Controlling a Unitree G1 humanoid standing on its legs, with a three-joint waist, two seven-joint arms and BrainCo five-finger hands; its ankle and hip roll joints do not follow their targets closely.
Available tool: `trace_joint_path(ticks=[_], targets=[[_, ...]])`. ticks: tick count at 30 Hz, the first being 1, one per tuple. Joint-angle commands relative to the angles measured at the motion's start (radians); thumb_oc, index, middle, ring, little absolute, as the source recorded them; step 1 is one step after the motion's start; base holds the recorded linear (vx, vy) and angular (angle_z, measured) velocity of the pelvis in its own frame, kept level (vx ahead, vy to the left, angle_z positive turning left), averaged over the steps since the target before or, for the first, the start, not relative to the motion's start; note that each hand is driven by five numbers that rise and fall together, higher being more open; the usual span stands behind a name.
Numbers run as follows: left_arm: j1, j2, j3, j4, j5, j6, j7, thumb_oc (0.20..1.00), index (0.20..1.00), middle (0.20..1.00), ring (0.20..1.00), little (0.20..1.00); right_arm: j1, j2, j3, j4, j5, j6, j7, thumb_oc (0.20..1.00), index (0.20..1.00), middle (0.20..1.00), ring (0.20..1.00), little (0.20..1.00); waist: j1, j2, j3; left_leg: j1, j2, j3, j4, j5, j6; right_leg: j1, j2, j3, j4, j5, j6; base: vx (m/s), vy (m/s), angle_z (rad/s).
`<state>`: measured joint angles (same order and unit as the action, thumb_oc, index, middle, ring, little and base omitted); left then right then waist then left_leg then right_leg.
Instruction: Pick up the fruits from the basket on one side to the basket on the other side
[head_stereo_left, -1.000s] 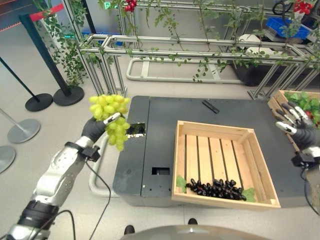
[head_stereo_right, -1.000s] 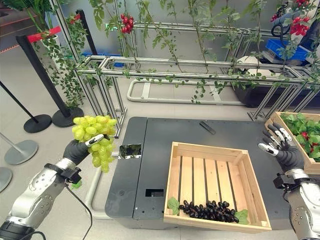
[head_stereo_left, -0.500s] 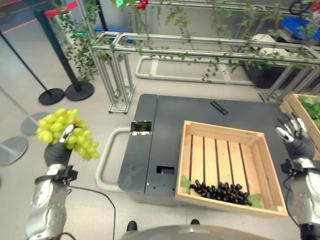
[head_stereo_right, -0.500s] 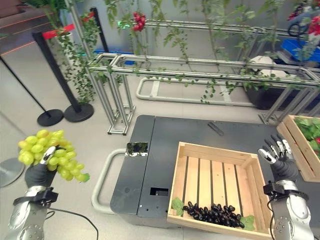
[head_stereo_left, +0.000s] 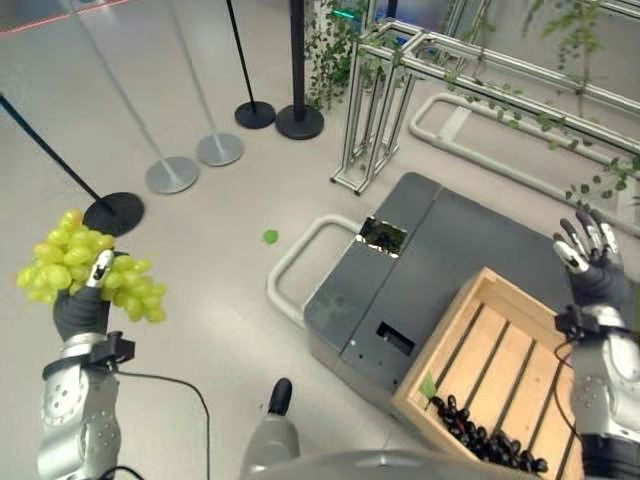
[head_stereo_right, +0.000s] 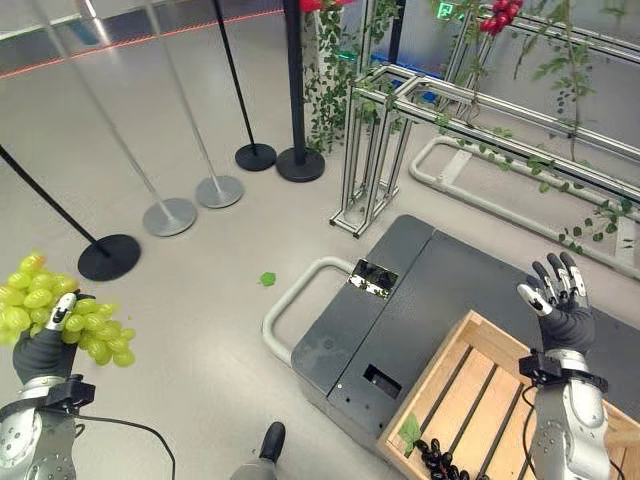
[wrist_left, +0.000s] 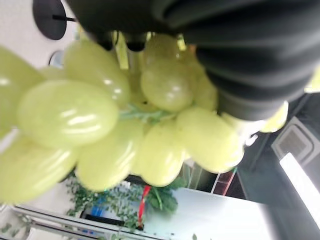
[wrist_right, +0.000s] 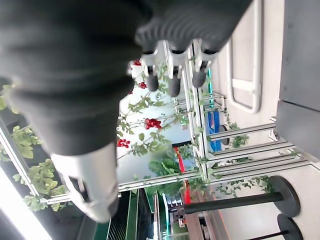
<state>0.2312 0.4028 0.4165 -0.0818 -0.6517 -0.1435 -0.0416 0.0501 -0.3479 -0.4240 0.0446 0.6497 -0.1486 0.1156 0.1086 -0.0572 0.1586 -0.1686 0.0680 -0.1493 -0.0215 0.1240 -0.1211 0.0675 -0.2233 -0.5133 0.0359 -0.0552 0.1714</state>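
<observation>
The left hand (head_stereo_left: 82, 312) grips the green grapes (head_stereo_left: 85, 277), raised clear of the floor for carrying. The right hand (head_stereo_left: 592, 268) is held up, fingers straight and empty.

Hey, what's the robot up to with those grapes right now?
The robot's left hand grips a bunch of green grapes, raised over bare floor well left of the dark table. Its right hand is open and empty, fingers straight, above the table. The wooden crate there holds dark grapes.
</observation>
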Motion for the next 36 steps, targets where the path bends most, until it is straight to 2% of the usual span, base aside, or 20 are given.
trace_joint_path(ticks=[1, 10, 16, 17, 18, 19, 20, 21, 22, 23, 26, 27, 28, 29, 30, 31, 33, 34, 35, 36], targets=[[-0.071, 0.066, 0.053, -0.063, 0.064, -0.099, 0.006, 0.2, 0.2, 0.2, 0.2, 0.2, -0.005, -0.027, -0.016, -0.062, -0.013, -0.056, -0.014, 1.0, 1.0, 1.0, 1.0, 1.0, -0.014, 0.004, -0.039, 0.039, 0.036, -0.004, 0.0, -0.075, 0.0, -0.02, -0.041, -0.014, 0.072, -0.014, 0.0, 0.02, 0.023, -0.05], [-0.071, 0.062, 0.049, -0.084, 0.092, -0.104, 0.018, 0.2, 0.2, 0.2, 0.2, 0.2, -0.02, -0.022, 0.011, -0.049, -0.01, -0.052, -0.018, 1.0, 1.0, 1.0, 1.0, 1.0, -0.025, -0.01, -0.039, 0.041, 0.032, 0.025, 0.015, -0.09, 0.01, -0.037, -0.042, 0.032, 0.05, 0.011, 0.006, 0.01, 0.026, -0.08], [-0.089, 0.089, 0.042, -0.111, 0.084, -0.117, 0.012, 0.2, 0.2, 0.2, 0.2, 0.2, -0.054, -0.043, 0.034, -0.055, -0.01, -0.048, -0.015, 1.0, 1.0, 1.0, 1.0, 1.0, -0.054, -0.011, 0.023, 0.001, 0.0, 0.093, 0.217, -0.196, 0.043, -0.127, -0.081, 0.171, 0.139, 0.012, 0.017, -0.07, 0.111, -0.55], [-0.107, 0.107, 0.03, -0.115, 0.091, -0.119, 0.012, 0.2, 0.2, 0.2, 0.2, 0.2, -0.051, -0.047, 0.037, -0.064, -0.025, -0.047, -0.013, 1.0, 1.0, 1.0, 1.0, 1.0, -0.082, -0.01, 0.05, -0.014, -0.009, 0.117, 0.267, -0.228, 0.052, -0.168, -0.091, 0.22, 0.173, 0.027, 0.025, -0.13, 0.175, -0.65], [-0.109, 0.108, 0.031, -0.113, 0.091, -0.12, 0.012, 0.2, 0.2, 0.2, 0.2, 0.2, -0.052, -0.046, 0.037, -0.065, -0.026, -0.046, -0.014, 1.0, 1.0, 1.0, 1.0, 1.0, -0.078, -0.011, 0.051, -0.017, -0.008, 0.122, 0.274, -0.232, 0.054, -0.174, -0.092, 0.227, 0.177, 0.027, 0.026, -0.19, 0.259, -0.82], [-0.126, 0.11, 0.022, -0.11, 0.096, -0.128, 0.018, 0.2, 0.2, 0.2, 0.2, 0.2, -0.05, -0.044, 0.047, -0.068, -0.051, -0.042, -0.014, 1.0, 1.0, 1.0, 1.0, 1.0, -0.103, -0.016, 0.074, -0.015, -0.01, 0.171, 0.284, -0.258, 0.066, -0.207, -0.102, 0.274, 0.152, 0.109, 0.056, -0.12, 0.138, -0.64], [-0.128, 0.111, 0.022, -0.109, 0.096, -0.129, 0.017, 0.2, 0.2, 0.2, 0.2, 0.2, -0.052, -0.043, 0.047, -0.069, -0.052, -0.041, -0.014, 1.0, 1.0, 1.0, 1.0, 1.0, -0.096, -0.02, 0.072, -0.018, -0.013, 0.18, 0.28, -0.25, 0.069, -0.213, -0.103, 0.283, 0.144, 0.122, 0.056, -0.18, 0.214, -0.88], [-0.132, 0.109, 0.023, -0.106, 0.101, -0.137, 0.021, 0.2, 0.2, 0.2, 0.2, 0.2, -0.059, -0.04, 0.057, -0.066, -0.062, -0.033, -0.015, 1.0, 1.0, 1.0, 1.0, 1.0, -0.105, -0.022, 0.076, -0.009, -0.014, 0.222, 0.264, -0.254, 0.072, -0.227, -0.122, 0.294, 0.078, 0.208, 0.088, -0.16, 0.146, -0.82], [-0.132, 0.106, 0.022, -0.099, 0.102, -0.14, 0.029, 0.2, 0.2, 0.2, 0.2, 0.2, -0.069, -0.031, 0.075, -0.054, -0.064, -0.03, -0.02, 1.0, 1.0, 1.0, 1.0, 1.0, -0.106, -0.016, 0.073, -0.004, 0.0, 0.254, 0.242, -0.239, 0.071, -0.241, -0.13, 0.297, 0.028, 0.248, 0.09, -0.28, 0.236, -1.41], [-0.138, 0.107, 0.01, -0.083, 0.1, -0.14, 0.03, 0.2, 0.2, 0.2, 0.2, 0.2, -0.067, -0.027, 0.093, -0.034, -0.088, -0.027, -0.025, 1.0, 1.0, 1.0, 1.0, 1.0, -0.104, -0.002, 0.071, -0.007, 0.013, 0.282, 0.213, -0.203, 0.085, -0.243, -0.113, 0.346, 0.047, 0.223, 0.084, -0.31, 0.23, -1.47], [-0.129, 0.112, 0.007, -0.082, 0.108, -0.131, 0.022, 0.2, 0.2, 0.2, 0.2, 0.2, -0.058, -0.018, 0.104, -0.012, -0.075, -0.025, -0.012, 1.0, 1.0, 1.0, 1.0, 1.0, -0.077, 0.016, 0.039, -0.025, 0.022, 0.317, 0.166, -0.148, 0.107, -0.144, -0.074, 0.321, 0.175, 0.103, 0.053, -0.28, 0.173, -1.14], [-0.128, 0.111, 0.007, -0.082, 0.108, -0.131, 0.023, 0.2, 0.2, 0.2, 0.2, 0.2, -0.058, -0.018, 0.104, -0.011, -0.075, -0.026, -0.011, 1.0, 1.0, 1.0, 1.0, 1.0, -0.075, 0.015, 0.038, -0.025, 0.022, 0.319, 0.161, -0.141, 0.106, -0.15, -0.074, 0.323, 0.18, 0.103, 0.05, -0.28, 0.042, -0.42], [-0.118, 0.108, 0.011, -0.087, 0.11, -0.123, 0.017, 0.2, 0.2, 0.2, 0.2, 0.2, -0.045, -0.02, 0.095, -0.008, -0.075, -0.023, -0.001, 1.0, 1.0, 1.0, 1.0, 1.0, -0.059, 0.013, 0.01, -0.056, 0.019, 0.327, 0.163, -0.127, 0.122, -0.078, -0.039, 0.354, 0.285, 0.036, 0.037, -0.19, 0.007, -0.64], [-0.118, 0.108, 0.011, -0.088, 0.11, -0.122, 0.017, 0.2, 0.2, 0.2, 0.2, 0.2, -0.044, -0.02, 0.095, -0.009, -0.075, -0.022, -0.001, 1.0, 1.0, 1.0, 1.0, 1.0, -0.054, 0.014, 0.008, -0.059, 0.022, 0.332, 0.163, -0.123, 0.123, -0.087, -0.037, 0.36, 0.289, 0.038, 0.036, -0.34, -0.108, -0.45], [-0.113, 0.097, 0.01, -0.086, 0.121, -0.121, 0.025, 0.2, 0.2, 0.2, 0.2, 0.2, -0.029, -0.02, 0.09, -0.008, -0.079, -0.026, 0.0, 1.0, 1.0, 1.0, 1.0, 1.0, -0.034, -0.008, -0.007, -0.117, 0.026, 0.343, 0.227, -0.126, 0.123, -0.017, -0.022, 0.384, 0.286, 0.009, 0.026, -0.18, -0.119, -0.58], [-0.113, 0.098, 0.01, -0.086, 0.122, -0.121, 0.026, 0.2, 0.2, 0.2, 0.2, 0.2, -0.028, -0.019, 0.089, -0.008, -0.079, -0.025, 0.0, 1.0, 1.0, 1.0, 1.0, 1.0, -0.032, -0.006, -0.008, -0.121, 0.03, 0.343, 0.23, -0.124, 0.123, -0.018, -0.019, 0.385, 0.281, 0.015, 0.025, -0.32, -0.223, -0.56], [-0.12, 0.087, 0.006, -0.091, 0.12, -0.122, 0.029, 0.2, 0.2, 0.2, 0.2, 0.2, -0.024, -0.03, 0.084, -0.016, -0.073, -0.017, 0.005, 1.0, 1.0, 1.0, 1.0, 1.0, -0.011, -0.016, -0.006, -0.197, 0.069, 0.343, 0.302, -0.102, 0.101, 0.048, 0.012, 0.369, 0.183, -0.125, -0.009, -0.3, -0.205, -0.5], [-0.121, 0.078, 0.006, -0.087, 0.129, -0.122, 0.039, 0.2, 0.2, 0.2, 0.2, 0.2, -0.026, -0.034, 0.086, -0.023, -0.072, -0.019, 0.005, 1.0, 1.0, 1.0, 1.0, 1.0, -0.004, -0.014, 0.003, -0.218, 0.09, 0.342, 0.313, -0.077, 0.085, 0.049, 0.024, 0.361, 0.172, -0.16, -0.028, -0.34, -0.275, -0.3], [-0.118, 0.065, 0.01, -0.085, 0.138, -0.117, 0.046, 0.2, 0.2, 0.2, 0.2, 0.2, -0.024, -0.042, 0.088, -0.029, -0.073, -0.017, 0.005, 1.0, 1.0, 1.0, 1.0, 1.0, 0.005, -0.006, 0.014, -0.231, 0.115, 0.323, 0.302, -0.033, 0.064, 0.049, 0.055, 0.358, 0.166, -0.22, -0.048, -0.54, -0.475, -0.4], [-0.106, 0.037, 0.007, -0.067, 0.141, -0.119, 0.063, 0.2, 0.2, 0.2, 0.2, 0.2, -0.03, -0.056, 0.102, -0.016, -0.048, -0.017, 0.005, 1.0, 1.0, 1.0, 1.0, 1.0, 0.006, 0.012, 0.044, -0.221, 0.152, 0.283, 0.241, 0.064, 0.016, 0.018, 0.105, 0.362, 0.179, -0.254, -0.081, -0.55, -0.461, -0.23]])
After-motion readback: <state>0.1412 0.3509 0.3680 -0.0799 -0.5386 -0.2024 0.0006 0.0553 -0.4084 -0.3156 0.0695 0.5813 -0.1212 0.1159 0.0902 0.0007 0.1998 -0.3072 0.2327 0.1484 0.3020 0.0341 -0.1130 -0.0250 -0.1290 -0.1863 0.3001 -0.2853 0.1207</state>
